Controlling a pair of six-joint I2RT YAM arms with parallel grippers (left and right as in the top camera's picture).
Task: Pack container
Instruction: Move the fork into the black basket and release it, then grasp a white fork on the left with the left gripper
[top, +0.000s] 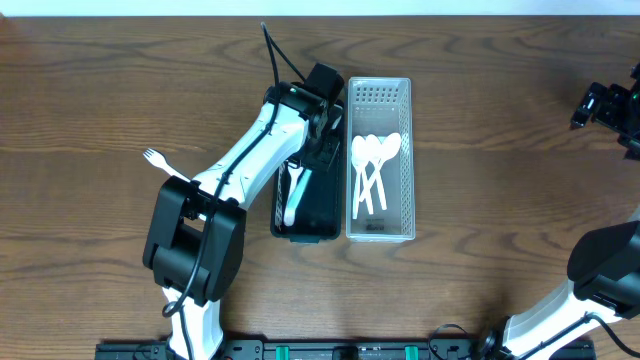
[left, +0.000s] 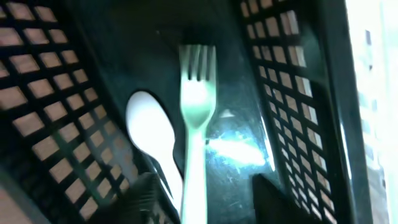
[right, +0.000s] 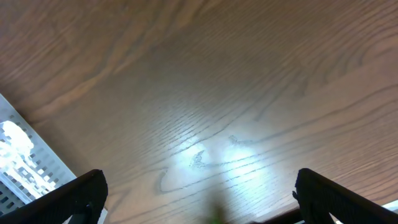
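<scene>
Container (top: 322, 212), black lattice-walled basket: packing part done; it stands mid-surface under my left arm (top: 250, 150).
It holds one pale turquoise fork (left: 196, 124) and one white spoon (left: 152, 134), lying lengthwise side by side on its floor. My left jaws stand parted astride the fork's handle and grip nothing, so I judge that fork delivered. Outstanding: a second, white fork (top: 155, 160) lies loose on the surface (top: 100, 80), well to the container's left. Just beside the container on its right sits a clear perforated tray (top: 380, 92) with several white spoons (top: 372, 160); whether any of them belong in the black one I cannot tell. My right jaws hang spread wide and empty over bare wood at the far right. Condition: glossy dark floor, open-grid walls, upright, no lid seen.
</scene>
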